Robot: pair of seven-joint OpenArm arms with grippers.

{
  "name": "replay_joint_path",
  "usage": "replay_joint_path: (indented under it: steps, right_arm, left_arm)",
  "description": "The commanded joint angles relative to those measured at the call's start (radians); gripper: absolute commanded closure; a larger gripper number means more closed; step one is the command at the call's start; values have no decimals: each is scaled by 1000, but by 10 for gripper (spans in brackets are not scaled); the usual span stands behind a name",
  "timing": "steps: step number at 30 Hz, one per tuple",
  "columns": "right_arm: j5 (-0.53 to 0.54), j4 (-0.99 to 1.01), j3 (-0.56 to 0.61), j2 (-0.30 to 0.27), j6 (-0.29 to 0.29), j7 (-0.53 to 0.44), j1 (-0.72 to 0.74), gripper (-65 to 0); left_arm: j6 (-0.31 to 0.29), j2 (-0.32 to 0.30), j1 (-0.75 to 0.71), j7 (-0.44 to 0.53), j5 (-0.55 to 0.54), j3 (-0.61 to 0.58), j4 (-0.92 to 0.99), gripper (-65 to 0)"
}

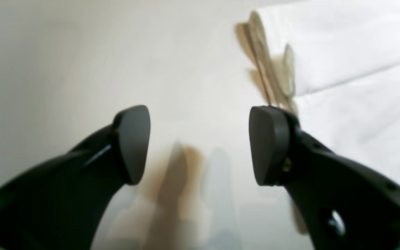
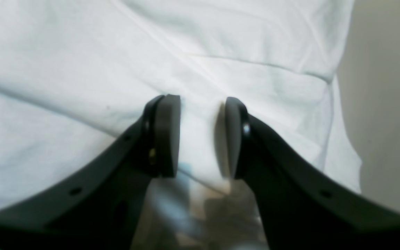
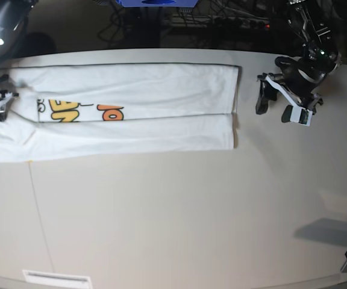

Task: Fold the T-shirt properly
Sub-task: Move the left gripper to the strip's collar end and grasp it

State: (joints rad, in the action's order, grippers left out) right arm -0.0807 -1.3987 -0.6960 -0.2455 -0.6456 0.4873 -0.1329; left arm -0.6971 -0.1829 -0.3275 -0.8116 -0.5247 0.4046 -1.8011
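Pale cream table [image 3: 161,217] carried the large white cotton T-shirt [image 3: 161,129], folded into a long band along the far edge, orange print showing. Left gripper [image 3: 279,103] hung just beyond the hem, fingers [image 1: 134,144] wide and empty. Right gripper [image 2: 198,137] stood over the collar end, fingers narrow astride a cloth ridge; a grip could not be confirmed. Recommended: pinch both layers squarely before the crosswise fold.

T-shirt [image 3: 131,108]: folded lengthwise on table [image 3: 173,211] | left gripper [image 3: 277,107]: fingers apart, beside hem
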Motion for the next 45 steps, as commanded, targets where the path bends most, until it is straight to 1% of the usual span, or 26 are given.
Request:
replay_joint_path:
  steps: [1, 3, 5, 6, 9, 11, 14, 16, 19, 21, 23, 30, 33, 40, 42, 45]
  right_arm:
    - [-51, 0, -3, -8, 2, 69, -11, -210]
    - [-51, 0, -1, -8, 0, 69, -11, -210]
    - [-51, 0, -1, -8, 0, 69, -11, -210]
    - [-51, 0, -1, -8, 0, 69, -11, -210]
    - [-52, 2, 29, -8, 0, 69, -11, -210]
    - [-54, 2, 58, -10, 0, 69, -12, -210]
    - [-54, 2, 66, -8, 2, 69, -12, -210]
    - [-54, 2, 66, -7, 2, 69, -11, -210]
    - [-54, 2, 66, -7, 7, 69, -11, -210]
    - [-54, 2, 65, -7, 7, 70, -11, -210]
    - [-54, 2, 62, -7, 7, 70, -11, -210]
    - [-54, 2, 60, -7, 7, 72, -11, -209]
    - [-54, 2, 58, -7, 7, 72, -11, -209]
    - [-54, 0, 58, -7, 7, 75, -11, -209]
    - [-54, 0, 58, -7, 7, 75, -11, -209]
    - [-54, 0, 58, -7, 7, 77, -11, -209]
  left_arm:
    - [-1, -11, 8, 4, -44, 7, 10, -443]
    - [-1, -23, 8, -7, -108, 6, 40, -443]
    - [-1, -33, 8, -16, -211, 1, 73, -448]
    - [-1, -34, 8, -27, -268, 6, 90, -460]
    - [-1, -73, 8, -64, -421, 6, 131, -507]
    - [-1, -85, 8, -67, -473, 6, 137, -531]
    - [-1, -97, 24, -71, -486, -2, 145, -541]
    - [-1, -91, 38, -111, -487, -3, 165, -541]
    - [-1, -59, 98, -203, -484, -28, 218, -541]
    - [-1, -36, 120, -228, -478, -34, 254, -539]
    - [-1, -20, 130, -228, -476, -54, 274, -537]
    - [-1, -14, 135, -225, -476, -175, 283, -537]
    - [-1, -14, 133, -225, -476, -187, 287, -536]
    - [-1, -13, 143, -210, -476, -187, 390, -534]
    - [-1, -7, 152, -190, -476, -215, 410, -534]
    - [-1, 0, 156, -187, -476, -241, 429, -532]
